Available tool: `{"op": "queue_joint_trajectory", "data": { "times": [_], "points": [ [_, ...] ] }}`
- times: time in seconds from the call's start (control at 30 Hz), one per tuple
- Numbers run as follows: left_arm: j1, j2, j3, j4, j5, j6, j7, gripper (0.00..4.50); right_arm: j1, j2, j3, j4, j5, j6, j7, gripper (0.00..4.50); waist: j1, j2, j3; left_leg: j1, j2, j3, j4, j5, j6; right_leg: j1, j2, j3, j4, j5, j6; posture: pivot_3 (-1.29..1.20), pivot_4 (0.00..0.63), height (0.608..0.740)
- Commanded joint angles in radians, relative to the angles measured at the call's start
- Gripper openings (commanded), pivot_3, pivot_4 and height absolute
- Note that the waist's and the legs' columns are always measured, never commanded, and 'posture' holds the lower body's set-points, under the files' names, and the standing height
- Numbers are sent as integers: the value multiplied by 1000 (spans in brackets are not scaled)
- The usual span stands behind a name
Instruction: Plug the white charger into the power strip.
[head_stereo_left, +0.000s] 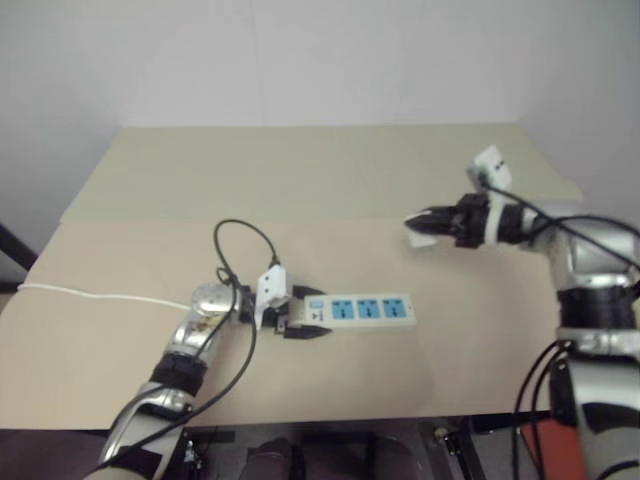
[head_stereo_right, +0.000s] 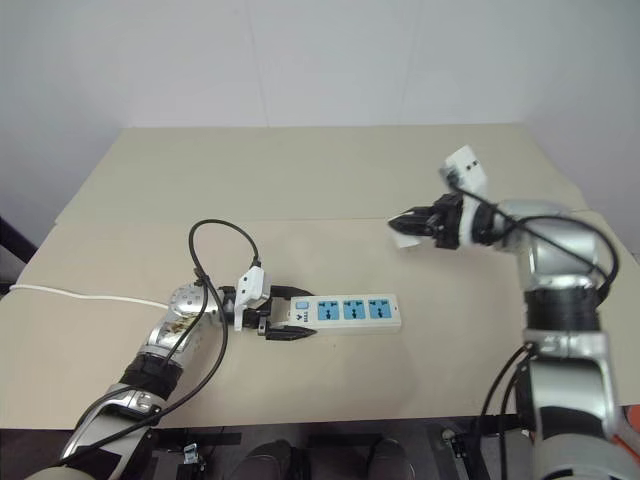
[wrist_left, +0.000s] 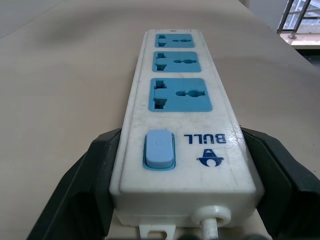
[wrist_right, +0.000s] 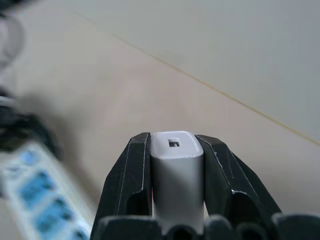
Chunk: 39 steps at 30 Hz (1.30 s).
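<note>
Beige table (head_stereo_left: 330, 180) vs plain white wall. Strip (head_stereo_right: 345, 312) lies flat near front edge, 3 blue sockets up, all empty; cord (head_stereo_left: 90, 296) runs off to robot's left. Left gripper (head_stereo_right: 284, 326) clamped on strip's switch end, pinning it. Right gripper (head_stereo_right: 410, 226) held in air above table, well apart from strip, closed on charger (wrist_right: 177, 170), fingers on both sides. Pickup & bracing look done; left to do: bring charger over a socket, line up prongs, push in

Soft, even indoor light; faint shadows; power strip (wrist_right: 37, 200) blurred in right wrist view.
</note>
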<state>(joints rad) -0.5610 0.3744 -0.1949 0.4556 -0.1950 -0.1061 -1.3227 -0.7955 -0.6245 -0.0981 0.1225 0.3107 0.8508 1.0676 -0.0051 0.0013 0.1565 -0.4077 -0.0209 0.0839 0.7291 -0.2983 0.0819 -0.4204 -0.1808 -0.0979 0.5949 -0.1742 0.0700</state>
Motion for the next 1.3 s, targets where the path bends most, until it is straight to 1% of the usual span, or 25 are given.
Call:
{"op": "queue_joint_trajectory", "data": {
  "times": [0.03, 0.07, 0.13, 0.3, 0.6, 0.97, 1.3],
  "points": [
    [-10, 22, -17, 3, 17, 7, -21, 3273, 66, 49, -48, -154, 110, -85, 11, 1114, 0, 0, 0, 0, 0, 1, 0, 0, 0, 0, 0, 0, 0, 0, 0, 0, 150, 740],
    [-10, 26, -15, 5, 16, 8, -23, 3273, 80, 62, -44, -169, 133, -84, 16, 1114, -2, 0, 0, 0, 0, 1, 0, 0, 0, -1, 0, 0, 0, 0, 0, 0, 150, 740],
    [-9, 34, -15, 3, 17, 12, -22, 3273, 122, 102, -13, -195, 156, -144, 35, 1114, -5, 0, 0, 0, 0, 0, 0, 0, 0, 0, 1, 1, 0, 0, 0, 0, 150, 740],
    [-8, 43, -18, -3, 18, 19, -21, 3273, 176, 179, 55, -187, 148, -285, 42, 1114, -10, 0, 0, 2, 1, 1, 0, 0, 0, 0, 2, 1, 1, 0, 0, 0, 150, 740],
    [-2, 57, -18, -20, 19, 30, -25, 3273, 205, 232, 166, -95, 107, -480, 87, 1114, -12, 0, 0, 3, 1, 1, 0, 0, 0, 0, 3, 2, 0, 0, 0, 0, 150, 740],
    [10, 81, -15, -44, 15, 39, -24, 3273, 219, 292, 215, 30, 55, -612, 65, 1114, -16, 0, 0, 3, 1, 1, 0, 0, 0, 0, 3, 2, 0, 0, 0, 0, 150, 740],
    [14, 85, -14, -51, 14, 44, -18, 3273, 228, 303, 244, 43, 47, -635, 70, 1114, -19, 0, 0, 4, 1, 1, -1, 0, -1, 0, 3, 2, 1, 0, 0, 0, 150, 740]
  ]
}}
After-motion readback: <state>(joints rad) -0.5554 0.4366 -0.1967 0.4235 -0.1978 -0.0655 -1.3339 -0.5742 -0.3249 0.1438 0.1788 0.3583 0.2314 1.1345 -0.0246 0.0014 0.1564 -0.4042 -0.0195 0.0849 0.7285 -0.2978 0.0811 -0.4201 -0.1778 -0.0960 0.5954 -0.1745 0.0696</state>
